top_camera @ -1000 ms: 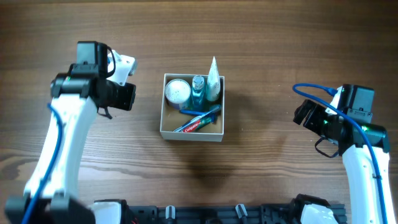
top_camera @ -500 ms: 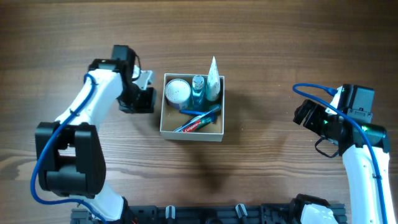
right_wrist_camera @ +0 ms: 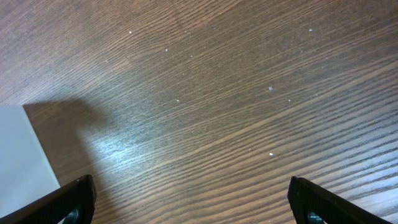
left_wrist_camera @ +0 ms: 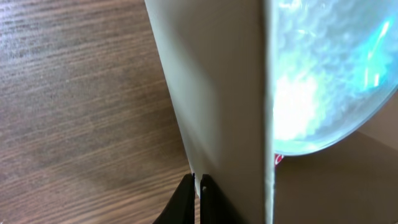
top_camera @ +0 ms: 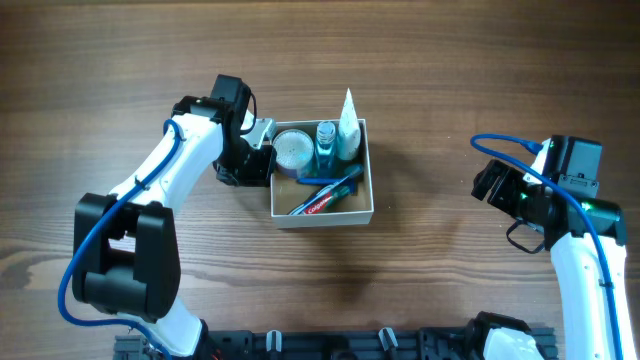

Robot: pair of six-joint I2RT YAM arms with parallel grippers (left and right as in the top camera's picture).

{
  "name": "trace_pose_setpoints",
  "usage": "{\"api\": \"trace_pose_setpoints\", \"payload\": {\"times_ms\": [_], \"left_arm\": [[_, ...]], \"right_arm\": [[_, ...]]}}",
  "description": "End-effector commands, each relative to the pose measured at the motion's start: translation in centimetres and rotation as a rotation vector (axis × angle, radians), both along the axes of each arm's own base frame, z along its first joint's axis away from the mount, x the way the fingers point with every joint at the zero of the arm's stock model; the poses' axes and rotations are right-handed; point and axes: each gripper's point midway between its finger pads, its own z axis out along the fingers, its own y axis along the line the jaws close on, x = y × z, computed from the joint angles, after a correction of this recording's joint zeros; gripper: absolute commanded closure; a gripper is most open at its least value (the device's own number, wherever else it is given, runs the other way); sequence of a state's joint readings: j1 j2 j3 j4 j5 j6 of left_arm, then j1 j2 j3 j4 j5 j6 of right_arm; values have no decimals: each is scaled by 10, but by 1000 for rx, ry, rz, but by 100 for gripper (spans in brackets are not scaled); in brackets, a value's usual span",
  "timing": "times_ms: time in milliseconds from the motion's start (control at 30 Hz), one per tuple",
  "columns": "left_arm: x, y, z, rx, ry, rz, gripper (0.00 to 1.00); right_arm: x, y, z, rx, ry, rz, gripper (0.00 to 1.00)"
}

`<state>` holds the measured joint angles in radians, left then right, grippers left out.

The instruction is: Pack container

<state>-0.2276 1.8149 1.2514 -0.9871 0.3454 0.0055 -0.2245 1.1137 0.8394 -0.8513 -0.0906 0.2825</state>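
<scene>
The container (top_camera: pixel 325 220), a square white-walled box with a tan inside, sits mid-table. It holds a round white-lidded jar (top_camera: pixel 293 150), a blue bottle (top_camera: pixel 326 145), a white tube (top_camera: pixel 347 125), a red toothpaste tube (top_camera: pixel 318 203) and a blue toothbrush (top_camera: pixel 338 181). My left gripper (top_camera: pixel 262 160) is shut and empty, its tips (left_wrist_camera: pixel 198 183) against the outside of the container's left wall (left_wrist_camera: pixel 217 93). The jar lid (left_wrist_camera: pixel 329 74) shows just over that wall. My right gripper (top_camera: pixel 487 182) is open and empty (right_wrist_camera: pixel 193 193), well to the right of the container.
The bare wood table (top_camera: pixel 450 80) surrounds the container. A white corner of the container (right_wrist_camera: pixel 22 149) shows at the left edge of the right wrist view. A blue cable (top_camera: pixel 500 140) loops over the right arm.
My left arm has swung right until its shut gripper touches the container's left wall. The container has slid a little to the right and turned slightly. The right arm has not moved.
</scene>
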Motion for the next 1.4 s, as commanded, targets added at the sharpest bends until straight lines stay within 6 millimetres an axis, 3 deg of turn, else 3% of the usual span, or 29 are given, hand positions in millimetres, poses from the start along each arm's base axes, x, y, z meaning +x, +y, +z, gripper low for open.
{"api": "trace_pose_setpoints", "payload": {"times_ms": [0,67,133,200,233,300,333,433,567,700,833,1033,1133,1267,1367], "left_arm": [[8,3,0,29,-34,11,83],[11,12,-2,86,-51,13,83],[16,19,-4,124,-73,16,69],[27,19,-3,130,-121,20,63],[34,20,-2,138,-152,24,41],[48,23,1,159,-213,32,28],[56,25,4,172,-253,39,0],[82,35,22,230,-394,71,0],[111,48,56,295,-574,128,0],[126,62,92,343,-710,189,0],[139,72,147,303,-884,265,0],[124,76,149,298,-839,297,0],[109,75,159,258,-819,334,0],[84,68,187,198,-849,320,0],[44,61,197,154,-895,294,0]], "right_arm": [[1,2,-1,7,1,19,0],[1,2,-1,7,-2,19,0],[7,3,5,13,-27,29,0],[24,2,30,-5,-111,63,0],[31,1,43,-24,-145,82,0],[44,2,70,-70,-208,140,0],[52,3,86,-107,-243,195,0],[72,10,111,-181,-293,318,0],[96,20,114,-225,-332,407,0],[127,9,132,-305,-445,377,0],[148,7,159,-363,-579,387,0],[134,9,143,-300,-498,357,0],[116,12,138,-281,-446,361,0],[87,16,145,-275,-433,361,0],[52,20,161,-277,-502,329,0]]}}
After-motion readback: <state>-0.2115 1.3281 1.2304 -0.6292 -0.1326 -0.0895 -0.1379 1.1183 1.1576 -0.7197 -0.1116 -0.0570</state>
